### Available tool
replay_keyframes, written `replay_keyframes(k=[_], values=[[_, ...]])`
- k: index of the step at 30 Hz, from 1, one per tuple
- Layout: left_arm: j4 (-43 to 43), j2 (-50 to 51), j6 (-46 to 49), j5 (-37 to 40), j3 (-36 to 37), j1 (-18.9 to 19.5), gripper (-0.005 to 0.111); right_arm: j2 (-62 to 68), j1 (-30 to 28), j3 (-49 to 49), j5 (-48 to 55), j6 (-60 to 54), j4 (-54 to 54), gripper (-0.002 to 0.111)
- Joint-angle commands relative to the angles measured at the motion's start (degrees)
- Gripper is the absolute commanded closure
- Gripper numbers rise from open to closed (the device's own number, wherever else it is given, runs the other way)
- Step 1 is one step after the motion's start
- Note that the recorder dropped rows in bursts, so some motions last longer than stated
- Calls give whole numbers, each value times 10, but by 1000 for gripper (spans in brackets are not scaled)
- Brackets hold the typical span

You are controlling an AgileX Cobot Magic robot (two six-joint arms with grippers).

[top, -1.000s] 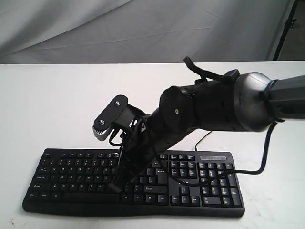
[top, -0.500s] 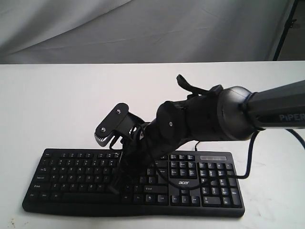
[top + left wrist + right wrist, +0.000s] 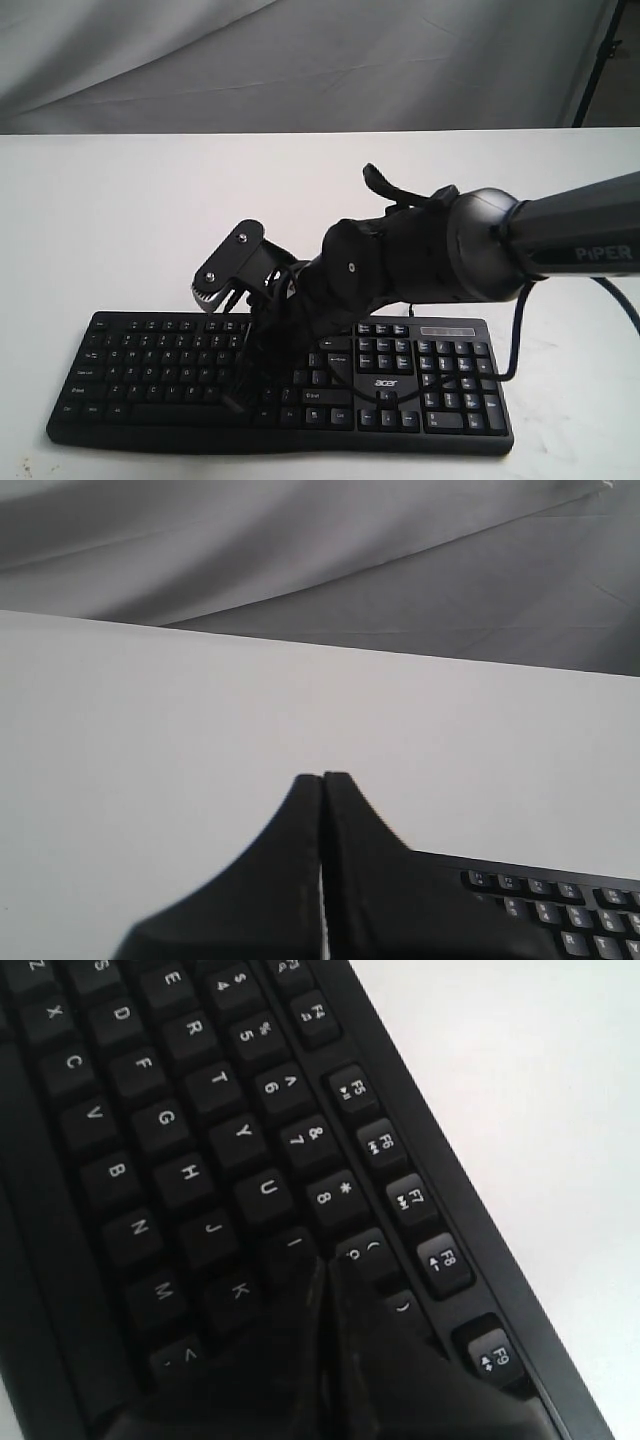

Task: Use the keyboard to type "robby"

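Right arm down over the middle of the keyboard, left arm off to the side

The black keyboard [image 3: 140,370] lies flat along the near edge of the white bench [image 3: 100,220], with its number pad on the right of the exterior view. The right arm [image 3: 560,235] reaches in from the right and slopes down across it. The right fingers [image 3: 312,1295] are pressed together with no gap and hold nothing. In the wrist view their tips sit low over the letter keys, beside I and K and just below the 9. Whether they are touching a key cannot be told. The left fingers [image 3: 305,815] are also closed tight and empty, held above bare bench with one corner of the keyboard just beside them. A grey cloth [image 3: 300,60] hangs behind the bench.
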Motion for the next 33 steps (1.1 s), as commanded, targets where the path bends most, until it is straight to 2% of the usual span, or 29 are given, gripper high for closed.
replay_keyframes(k=[1, 14, 22, 29, 33], values=[[-5, -2, -1, -1, 3, -2, 107, 4, 1, 3, -9, -8, 4, 108], [-5, -2, -1, -1, 3, -2, 107, 17, 1, 3, -9, -9, -4, 108], [-5, -2, -1, -1, 3, -2, 107, -50, 3, 3, 17, 0, -4, 108], [-5, -2, -1, -1, 3, -2, 107, -15, 65, -88, 76, 21, 4, 108], [-5, -2, -1, -1, 3, -2, 107, 14, 80, -97, 72, 21, 12, 108]])
